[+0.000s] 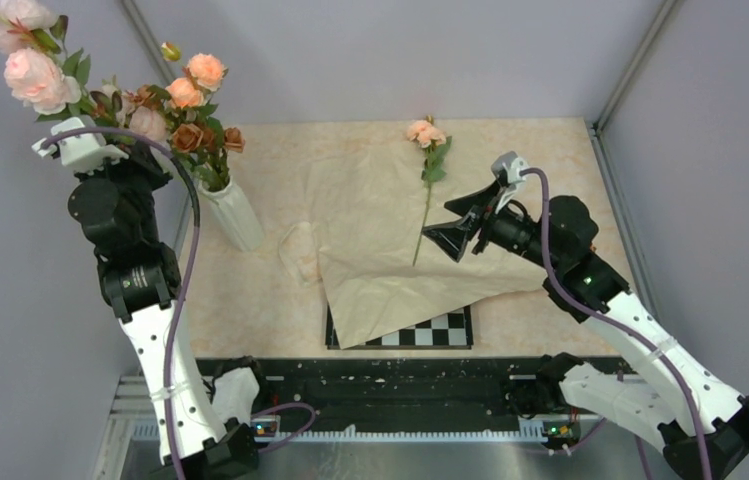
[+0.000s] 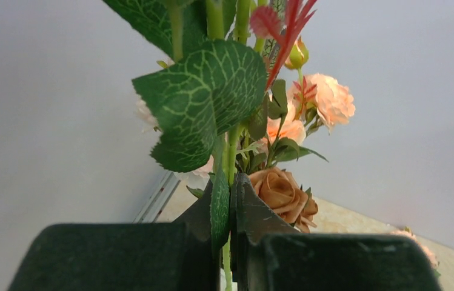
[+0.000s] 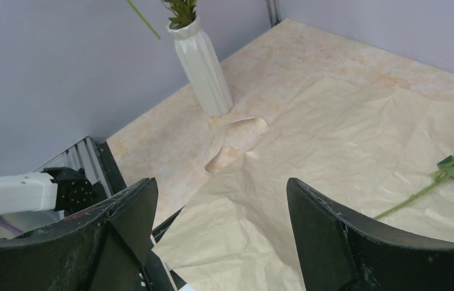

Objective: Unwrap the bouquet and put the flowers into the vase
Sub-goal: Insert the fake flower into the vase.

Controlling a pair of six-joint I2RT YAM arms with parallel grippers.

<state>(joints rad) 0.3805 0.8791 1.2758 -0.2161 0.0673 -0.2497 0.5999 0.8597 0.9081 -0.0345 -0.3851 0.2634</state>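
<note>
Your tall white ribbed vase stands at the left rear of the table, with peach and brown artificial roses in it. Your left gripper is raised high beside it, clamped on the green stem of a pink rose spray. One peach rose lies on the flattened beige wrapping paper. Your right gripper hovers over that paper, jaws spread wide and empty.

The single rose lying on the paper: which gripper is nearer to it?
Right. The right gripper hangs open just beside the stem of the single rose. The left gripper is far off near the vase, shut on a flower stem.
</note>
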